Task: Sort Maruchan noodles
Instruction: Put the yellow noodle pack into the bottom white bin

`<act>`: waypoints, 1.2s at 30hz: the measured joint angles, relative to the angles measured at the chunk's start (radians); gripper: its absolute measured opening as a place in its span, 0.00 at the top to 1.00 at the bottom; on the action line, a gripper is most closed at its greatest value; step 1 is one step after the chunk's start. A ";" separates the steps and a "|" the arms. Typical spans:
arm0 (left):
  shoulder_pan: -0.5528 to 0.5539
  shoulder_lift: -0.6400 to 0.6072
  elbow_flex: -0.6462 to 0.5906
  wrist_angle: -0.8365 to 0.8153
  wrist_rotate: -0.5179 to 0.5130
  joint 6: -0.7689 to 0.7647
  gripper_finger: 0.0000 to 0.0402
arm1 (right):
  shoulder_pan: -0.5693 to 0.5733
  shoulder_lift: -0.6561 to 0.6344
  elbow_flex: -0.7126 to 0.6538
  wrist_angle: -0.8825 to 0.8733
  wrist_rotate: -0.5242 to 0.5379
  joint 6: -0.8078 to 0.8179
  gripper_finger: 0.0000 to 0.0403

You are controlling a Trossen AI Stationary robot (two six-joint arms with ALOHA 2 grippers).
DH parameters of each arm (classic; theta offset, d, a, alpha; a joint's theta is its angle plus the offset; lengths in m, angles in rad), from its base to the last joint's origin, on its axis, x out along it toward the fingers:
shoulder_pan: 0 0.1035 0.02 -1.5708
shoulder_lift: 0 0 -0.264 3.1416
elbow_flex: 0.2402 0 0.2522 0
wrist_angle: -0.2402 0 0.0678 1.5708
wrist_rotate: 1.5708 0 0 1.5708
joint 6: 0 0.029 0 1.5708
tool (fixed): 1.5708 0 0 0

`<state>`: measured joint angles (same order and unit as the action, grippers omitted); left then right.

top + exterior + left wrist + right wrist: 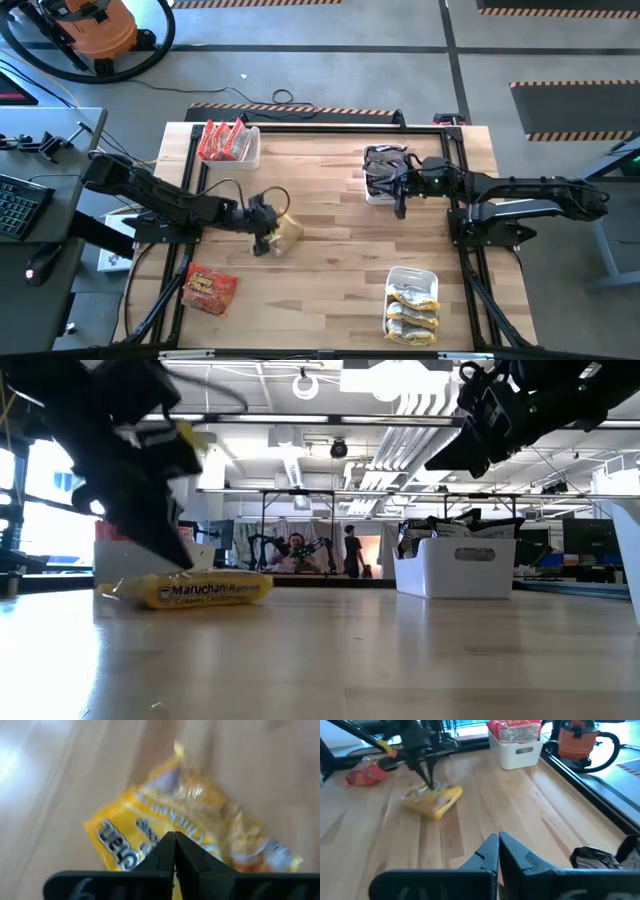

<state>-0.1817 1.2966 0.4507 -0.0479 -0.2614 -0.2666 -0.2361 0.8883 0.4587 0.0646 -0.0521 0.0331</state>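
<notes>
The yellow packet (188, 589) lies flat on the wooden surface (340, 230), and its side reads "Maruchan Ramen" in dark letters, with a smaller line beneath too blurred to read. The left pincer (268, 240) stands right at this packet, its fingers (172, 851) pressed together with no gap, their tips down at the wrapper's edge; whether any plastic is pinched between them cannot be told, and the packet rests on the wood. Taking this yellow packet as the landmark: nearer the front edge and toward the left arm's side lies one red-orange packet (208, 288) loose on the surface. Toward the front on the right arm's side stands a white bin (411, 275) with three yellow-white packets (412, 308) counted in it. Beyond the yellow packet toward the far edge, a second white bin (247, 150) holds red-orange packets (222, 140), about three, the count unsure. Farther off on the right arm's side, a third white bin (377, 194) holds dark brown-silver packets (385, 165) too bunched to count. The right pincer (401, 208) hangs in the air just beside that bin, jaws closed together and holding nothing.
</notes>
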 joint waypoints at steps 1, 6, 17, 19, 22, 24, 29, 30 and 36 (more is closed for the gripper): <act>-0.018 -0.001 0.015 0.011 0.003 0.017 1.00 | 0.004 0.000 0.000 0.004 0.000 0.011 1.00; -0.068 -0.020 0.061 -0.125 -0.003 -0.134 0.98 | 0.022 0.000 0.000 0.006 0.001 0.020 1.00; -0.109 -0.027 0.062 -0.355 0.187 -0.429 0.74 | 0.029 0.000 0.000 0.015 0.001 0.019 1.00; -0.110 -0.027 0.063 -0.369 0.173 -0.431 0.69 | 0.030 0.001 0.000 0.014 0.001 0.019 1.00; -0.109 -0.027 0.063 -0.385 0.138 -0.443 0.63 | 0.030 0.001 0.000 0.014 0.001 0.022 1.00; -0.109 -0.027 0.063 -0.386 0.096 -0.443 0.60 | 0.030 0.001 0.000 0.007 0.001 0.022 1.00; -0.108 -0.027 0.063 -0.383 -0.042 -0.429 0.55 | 0.030 0.003 0.000 0.007 0.001 0.021 1.00; -0.108 -0.027 0.063 -0.383 -0.045 -0.413 0.55 | 0.030 0.003 0.000 0.007 0.000 0.022 1.00; -0.105 -0.027 0.055 -0.362 -0.066 -0.285 0.54 | 0.030 0.003 0.000 0.007 -0.002 0.020 1.00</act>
<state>-0.2867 1.2697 0.5056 -0.4101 -0.3270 -0.5520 -0.2066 0.8909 0.4587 0.0714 -0.0539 0.0535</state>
